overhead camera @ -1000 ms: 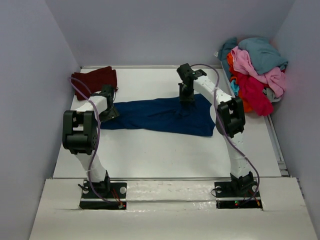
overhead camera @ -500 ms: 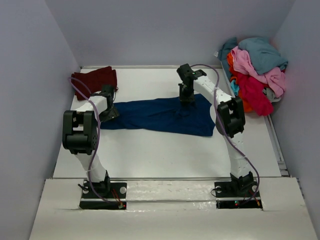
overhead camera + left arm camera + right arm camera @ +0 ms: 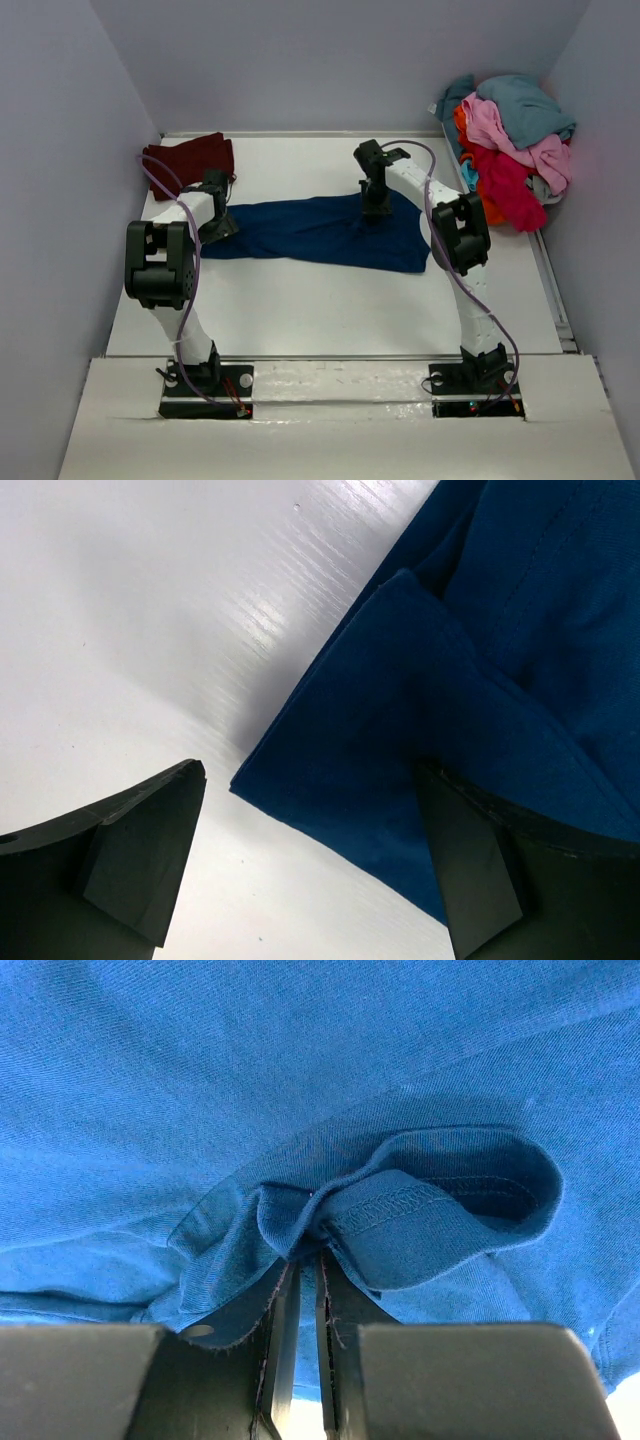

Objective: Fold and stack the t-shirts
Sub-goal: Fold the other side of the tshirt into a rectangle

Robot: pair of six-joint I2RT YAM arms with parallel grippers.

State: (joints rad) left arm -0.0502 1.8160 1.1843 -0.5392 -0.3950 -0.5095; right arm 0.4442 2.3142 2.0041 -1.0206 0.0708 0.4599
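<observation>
Near of the navy t-shirt, the bare table gives me open passage. A maroon shirt fills the far left corner, a clothes heap the far right.

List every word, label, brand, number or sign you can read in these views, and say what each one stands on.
No text can be read in any view.
The navy blue t-shirt shows only plain cloth and stitching, with no print facing a camera.
The maroon t-shirt shows no label.
The pile of t-shirts shows no lettering.
The white table is unmarked.
</observation>
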